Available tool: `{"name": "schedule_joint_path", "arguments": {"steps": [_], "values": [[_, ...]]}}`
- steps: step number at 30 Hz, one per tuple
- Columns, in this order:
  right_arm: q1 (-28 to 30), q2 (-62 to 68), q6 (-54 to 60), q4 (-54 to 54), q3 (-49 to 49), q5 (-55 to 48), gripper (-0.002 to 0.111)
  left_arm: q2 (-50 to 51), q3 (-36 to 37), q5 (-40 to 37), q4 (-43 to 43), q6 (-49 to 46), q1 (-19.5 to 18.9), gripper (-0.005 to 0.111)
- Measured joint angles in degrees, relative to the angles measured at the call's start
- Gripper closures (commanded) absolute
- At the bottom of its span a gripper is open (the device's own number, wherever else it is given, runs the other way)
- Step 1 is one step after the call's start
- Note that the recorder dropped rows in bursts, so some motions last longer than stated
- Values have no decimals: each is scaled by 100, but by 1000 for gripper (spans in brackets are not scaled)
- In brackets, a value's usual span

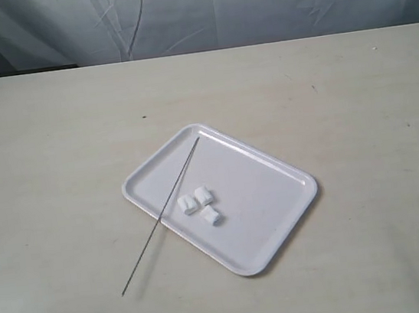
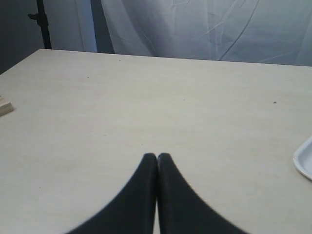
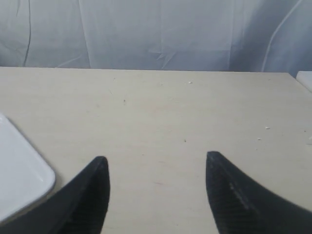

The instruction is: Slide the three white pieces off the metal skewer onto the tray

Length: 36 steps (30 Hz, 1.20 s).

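Note:
In the exterior view the white tray [image 1: 275, 186] lies at an angle mid-table. Three white pieces [image 1: 188, 204] [image 1: 204, 196] [image 1: 211, 216] lie loose on it near its front-left rim, beside the metal skewer [image 1: 170, 196]. The thin skewer lies across the tray's left part, its lower end out on the table. Neither gripper shows in the exterior view. My left gripper [image 2: 157, 156] is shut with nothing between its fingers, above bare table, a tray corner [image 2: 304, 158] at the view's edge. My right gripper [image 3: 155, 161] stands open and empty, a tray corner [image 3: 22, 170] beside one finger.
A pale cloth backdrop [image 1: 198, 7] hangs behind the table's far edge. A small wooden block [image 2: 5, 106] lies at the edge of the left wrist view. A white object [image 3: 306, 78] sits at the table's far corner in the right wrist view.

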<state>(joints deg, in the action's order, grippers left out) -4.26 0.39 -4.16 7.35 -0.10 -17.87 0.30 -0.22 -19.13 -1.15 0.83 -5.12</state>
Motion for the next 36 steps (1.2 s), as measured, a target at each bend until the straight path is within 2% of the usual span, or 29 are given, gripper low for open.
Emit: {"name": "schedule_joint_path", "arguments": {"steps": [31, 33, 36], "values": [[0, 0, 373, -229, 0, -38, 52, 0, 0, -47, 0, 0, 0, 107], [0, 0, 373, -241, 0, -38, 57, 0, 0, -47, 0, 0, 0, 107], [0, 0, 373, -241, 0, -50, 82, 0, 0, -47, 0, 0, 0, 107]]}}
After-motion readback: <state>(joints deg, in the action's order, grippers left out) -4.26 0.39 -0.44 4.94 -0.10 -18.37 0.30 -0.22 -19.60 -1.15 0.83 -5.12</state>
